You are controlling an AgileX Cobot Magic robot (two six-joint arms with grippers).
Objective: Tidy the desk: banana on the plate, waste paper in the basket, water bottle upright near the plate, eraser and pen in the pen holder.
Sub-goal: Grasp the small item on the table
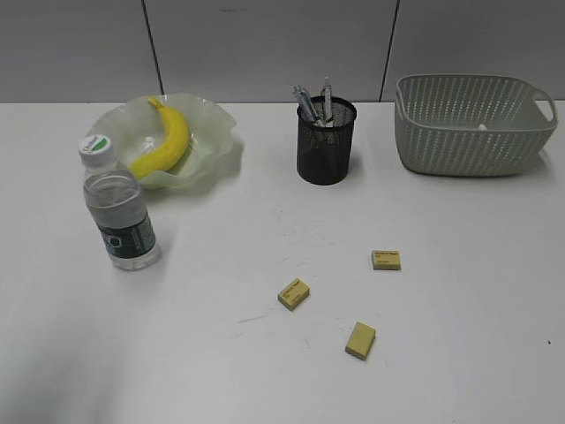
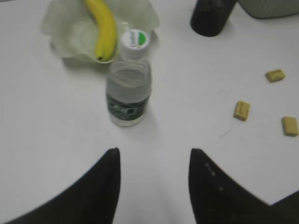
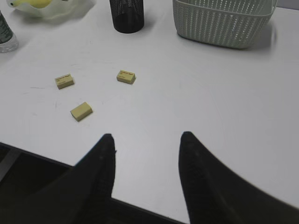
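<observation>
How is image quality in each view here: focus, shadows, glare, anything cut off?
Exterior view: even, soft light, sharp; faint shadow right of the water bottle. Left wrist view: slightly soft, the pen holder cropped at the top edge, open left gripper dark and featureless. Right wrist view: erasers fairly crisp, basket cut off at top, right gripper a black silhouette.
</observation>
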